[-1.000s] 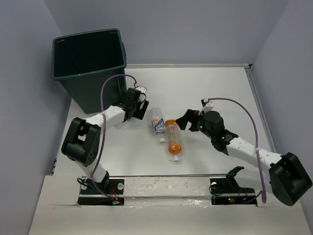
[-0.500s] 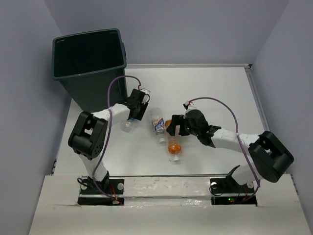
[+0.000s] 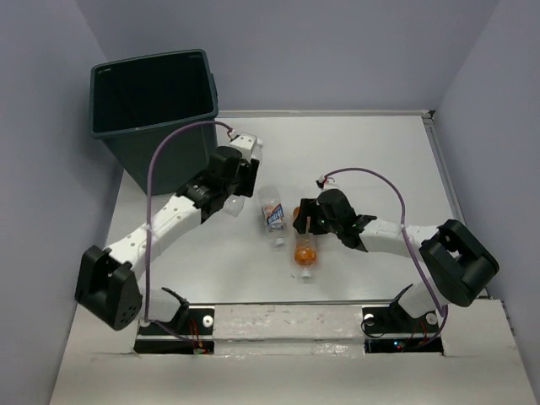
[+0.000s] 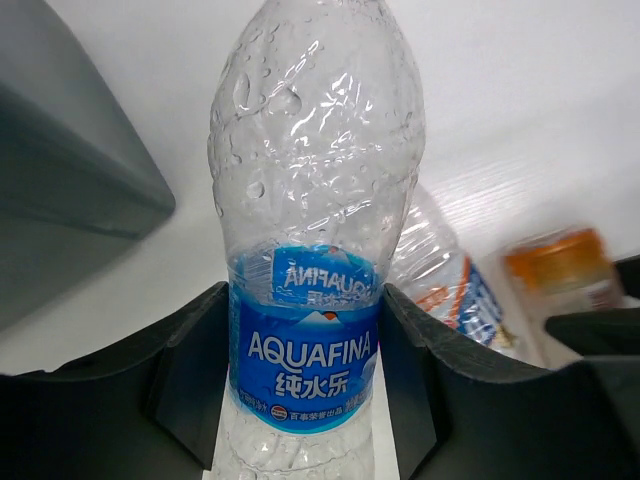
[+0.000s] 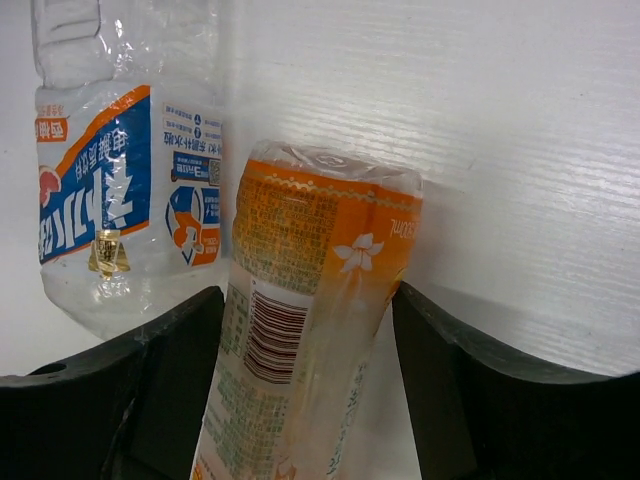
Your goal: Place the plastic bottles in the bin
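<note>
My left gripper [image 4: 305,370] is shut on a clear blue-labelled plastic bottle [image 4: 315,200], both fingers pressed against its label. From above, the left gripper [image 3: 240,181] hangs just right of the dark bin [image 3: 152,129], whose wall [image 4: 70,170] also shows in the left wrist view. An orange-labelled bottle [image 5: 310,300] lies between the fingers of my right gripper [image 5: 310,380], which are closing on it. On the table this orange bottle [image 3: 304,246] lies under the right gripper [image 3: 304,221]. A clear bottle with a white, blue and orange label [image 3: 272,215] [image 5: 120,190] lies beside it.
The bin stands at the table's far left corner, open at the top. Purple walls close in the white table at the back and on both sides. A raised edge [image 3: 434,143] runs along the table's right side.
The left gripper shut on the blue-labelled bottle and lifted it up toward the bin. The right gripper reached over the orange bottle and began to close around it.
</note>
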Controlling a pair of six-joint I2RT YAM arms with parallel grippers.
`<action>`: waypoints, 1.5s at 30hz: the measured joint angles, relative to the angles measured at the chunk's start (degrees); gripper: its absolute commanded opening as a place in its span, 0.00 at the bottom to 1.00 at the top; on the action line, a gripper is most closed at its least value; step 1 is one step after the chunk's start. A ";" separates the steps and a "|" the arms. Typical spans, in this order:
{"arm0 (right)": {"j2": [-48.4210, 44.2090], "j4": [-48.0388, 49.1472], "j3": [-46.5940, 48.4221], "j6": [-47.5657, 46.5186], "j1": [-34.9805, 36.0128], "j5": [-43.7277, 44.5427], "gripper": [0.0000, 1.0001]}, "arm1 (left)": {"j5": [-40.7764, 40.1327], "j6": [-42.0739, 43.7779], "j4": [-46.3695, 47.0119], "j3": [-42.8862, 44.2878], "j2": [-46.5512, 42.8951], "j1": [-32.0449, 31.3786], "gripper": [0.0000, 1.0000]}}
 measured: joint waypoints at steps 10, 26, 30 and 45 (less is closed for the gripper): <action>-3.65 -1.95 -0.42 0.17 0.00 2.99 0.41 | 1.07 -3.96 4.63 8.15 -16.35 -0.22 0.54; -26.18 -3.85 -1.18 -3.69 0.00 6.62 0.41 | -8.09 -8.44 15.21 43.01 4.52 26.49 0.97; -26.12 -4.39 3.21 -5.31 0.26 6.56 0.41 | -5.92 -10.43 11.96 48.72 13.42 28.48 0.99; -6.25 -0.90 39.87 -11.26 1.33 -0.35 0.41 | 17.18 -22.58 9.27 7.89 -28.41 27.34 0.99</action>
